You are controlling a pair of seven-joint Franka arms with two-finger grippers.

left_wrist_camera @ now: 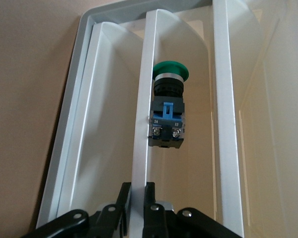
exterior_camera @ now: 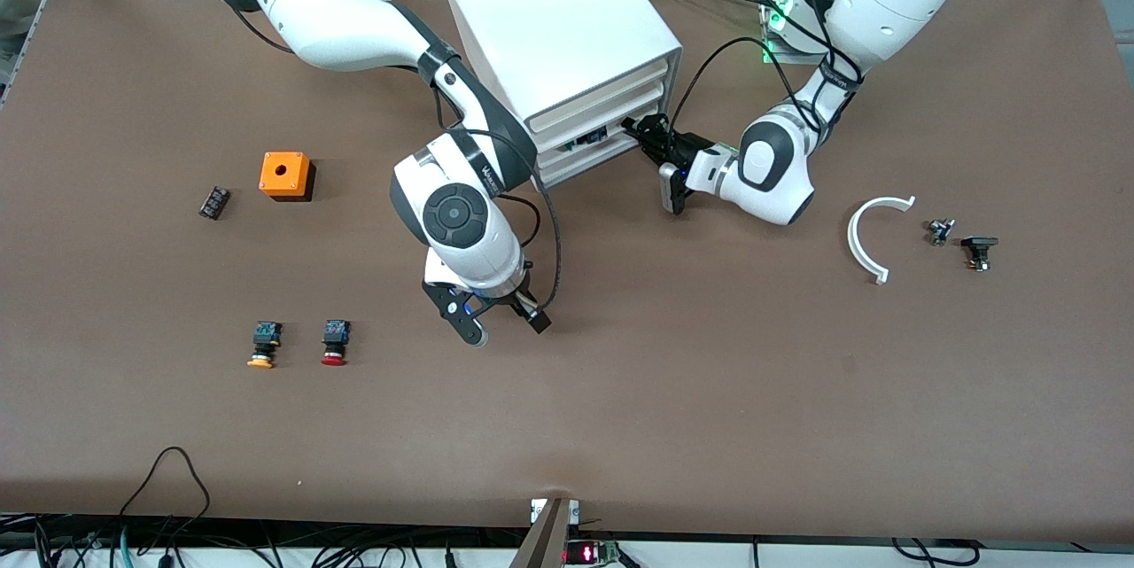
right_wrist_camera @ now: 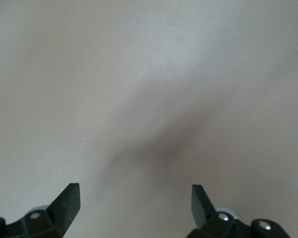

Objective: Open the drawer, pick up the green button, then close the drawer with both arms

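Left pincer (left_wrist_camera: 134, 198) clamped on drawer (left_wrist_camera: 140, 134) front

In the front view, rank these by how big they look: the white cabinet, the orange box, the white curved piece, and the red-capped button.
Largest to smallest:
1. white cabinet
2. white curved piece
3. orange box
4. red-capped button

The curved piece spans more but is thin, so its place against the orange box is unsure.
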